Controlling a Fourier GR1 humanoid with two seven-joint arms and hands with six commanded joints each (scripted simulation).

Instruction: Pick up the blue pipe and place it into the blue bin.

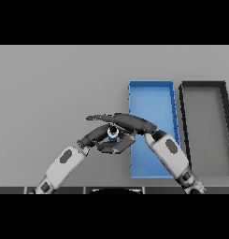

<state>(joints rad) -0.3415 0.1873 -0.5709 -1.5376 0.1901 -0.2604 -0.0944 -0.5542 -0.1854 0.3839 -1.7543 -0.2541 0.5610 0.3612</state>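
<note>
The blue pipe [112,134] is a short blue piece with a pale end facing up, just left of the blue bin [152,95]. My right hand [130,123] reaches in from the lower right across the bin's left wall. Its fingers arch over the pipe and its thumb curls under, but it is still open around the pipe. From the lower left, my left hand [93,136] has its fingers curved up to the pipe's left side. I cannot tell whether the pipe rests on the table or hangs above it.
A dark grey bin [184,122] stands right of the blue bin, almost touching it. The right forearm [171,156] lies over the blue bin's near half. Grey table [55,88] spreads to the left and behind.
</note>
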